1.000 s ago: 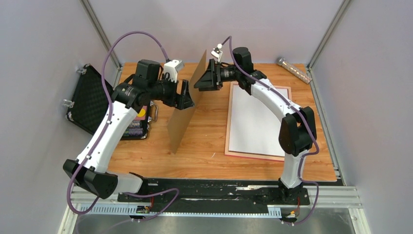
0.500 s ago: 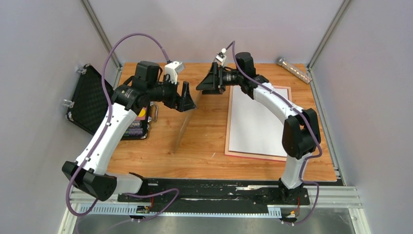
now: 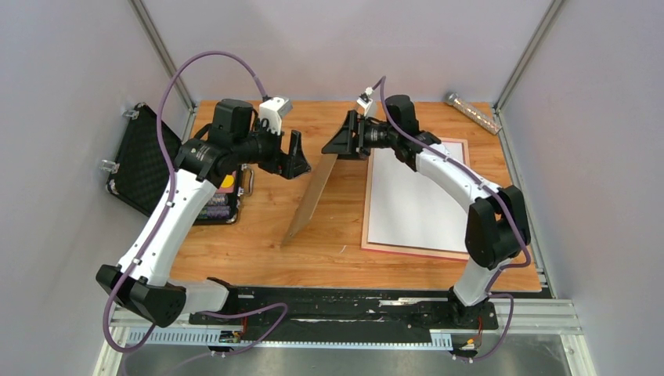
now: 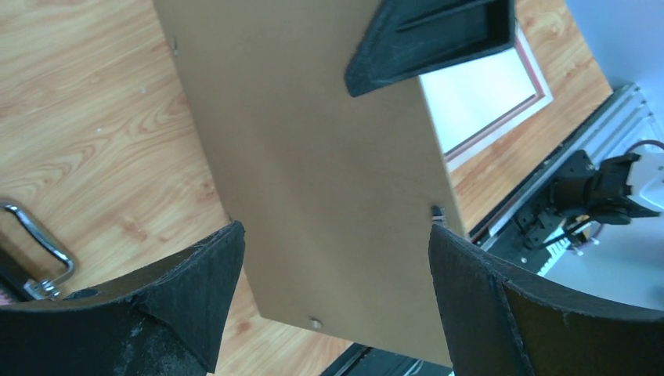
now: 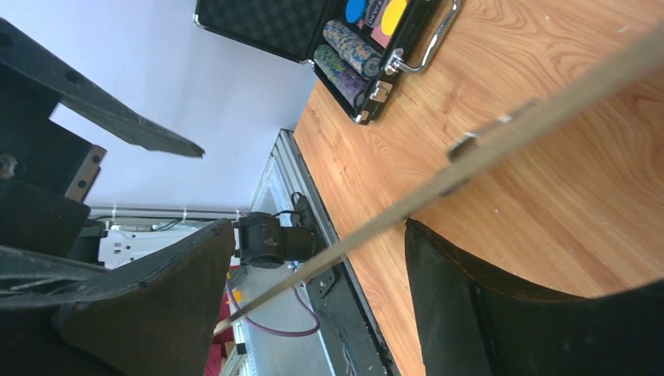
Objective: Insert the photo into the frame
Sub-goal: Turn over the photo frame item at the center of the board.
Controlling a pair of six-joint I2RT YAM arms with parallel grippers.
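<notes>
1. Table: wooden top, on which every item below is borne.
2. Frame: pink and thin-railed. It is laid flat on the right half of the table, in front of the right arm.
3. Photo: laid inside the frame, within its rails, with a plain white side up. No printed side is shown.
4. Backing board: plain brown. It is stood on its near edge on the bare wood just left of the frame and tilted, with its far upper end at the right gripper.
5. Case: black and opened at the table's left edge, with coloured chips held inside. It is judged no part of the task.
6. Right gripper: the jaws are spread wide, and the board's edge is passed between them. The board appears propped rather than pinched. Which finger it rests on cannot be told.
7. Left gripper: the jaws are spread wide and nothing is held. It is faced toward the board from the left and kept apart from it.
8. Remarks: the photo is judged seated, and closing the back with the board is judged the step in hand. For the next move, the board needs to be lowered rightward onto the photo and squared within the rails. A guided tilt is advised so that the photo is not shifted.
</notes>
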